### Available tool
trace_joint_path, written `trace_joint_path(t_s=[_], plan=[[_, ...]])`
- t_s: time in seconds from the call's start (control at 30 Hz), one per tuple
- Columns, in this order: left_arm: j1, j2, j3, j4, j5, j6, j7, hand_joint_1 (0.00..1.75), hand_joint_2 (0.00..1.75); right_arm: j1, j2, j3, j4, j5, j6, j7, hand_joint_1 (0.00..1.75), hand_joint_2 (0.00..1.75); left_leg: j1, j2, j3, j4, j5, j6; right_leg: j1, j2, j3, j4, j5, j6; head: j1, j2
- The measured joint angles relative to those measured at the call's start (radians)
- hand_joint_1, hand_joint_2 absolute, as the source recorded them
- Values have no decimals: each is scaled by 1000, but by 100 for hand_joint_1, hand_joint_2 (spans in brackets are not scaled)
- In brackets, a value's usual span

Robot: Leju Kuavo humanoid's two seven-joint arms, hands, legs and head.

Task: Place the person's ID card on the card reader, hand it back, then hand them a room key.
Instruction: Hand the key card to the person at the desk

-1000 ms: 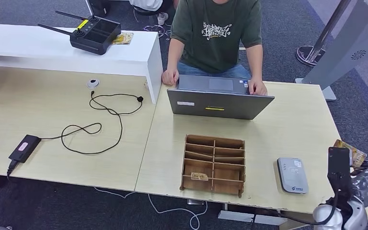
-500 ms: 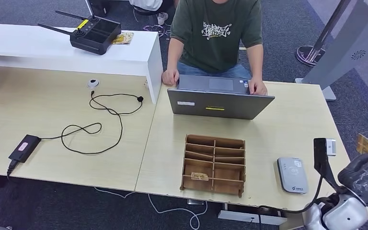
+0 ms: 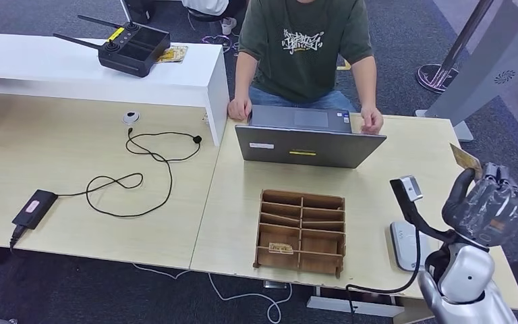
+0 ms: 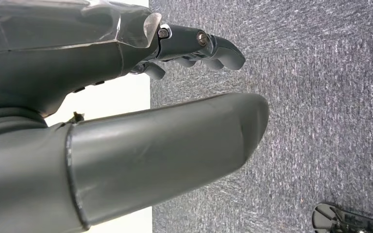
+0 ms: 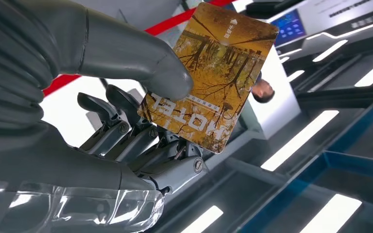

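The glossy rectangular card (image 5: 209, 77), printed with golden autumn trees and white lettering, is pinched between the thick grey thumb (image 5: 141, 60) and the darker fingers (image 5: 141, 133) of the right hand (image 3: 489, 202), raised above the pale wooden table (image 3: 418, 162). Below that hand and toward the robot lies the grey flat card reader (image 3: 401, 243), with the brown wooden divided tray (image 3: 301, 231) further to its left. The left hand (image 4: 126, 97) hangs over dark speckled carpet (image 4: 320, 121), fingers loosely apart, holding nothing.
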Motion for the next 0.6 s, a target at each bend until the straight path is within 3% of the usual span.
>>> trace_joint_path(t_s=[0.3, 0.6], plan=[[-4, -1, -1, 0, -5, 0, 3, 0, 0, -143, 1, 166, 22, 0, 0, 0, 175, 175, 0, 0, 0, 0, 1, 0, 0, 0, 0, 1, 0, 0, 0, 0], [-10, 0, -15, 1, -10, 0, 6, 0, 0, -262, 60, 302, 85, 0, 0, 0, 175, 175, 1, 0, 0, 0, 1, 0, 0, 0, 0, 1, 0, 0, 0, 0]])
